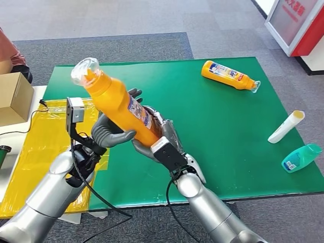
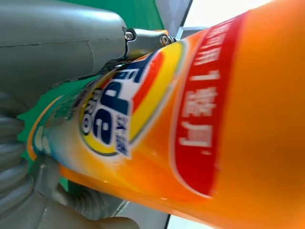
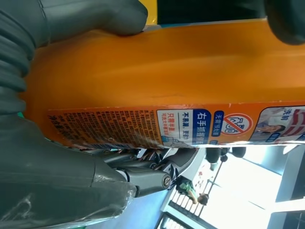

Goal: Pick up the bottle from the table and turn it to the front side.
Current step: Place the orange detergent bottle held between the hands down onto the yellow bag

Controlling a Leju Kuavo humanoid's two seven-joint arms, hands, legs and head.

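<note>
An orange bottle (image 1: 118, 104) with a clear cap is lifted above the green mat (image 1: 214, 116), tilted, cap toward the far left. My left hand (image 1: 111, 132) wraps its middle from the near side, thumb across the front. My right hand (image 1: 162, 136) cups the bottle's base end from below. In the left wrist view the orange bottle (image 2: 201, 129) shows its front label with a blue logo and a red band. The right wrist view shows the orange bottle (image 3: 172, 71) with its small-print back label, held by my right hand (image 3: 54, 171).
A second orange bottle (image 1: 229, 75) lies on the mat at the far right. A white tube (image 1: 285, 126) and a teal bottle (image 1: 301, 157) lie near the right edge. Yellow sheet (image 1: 42, 147) and a cardboard box (image 1: 13, 97) sit to the left.
</note>
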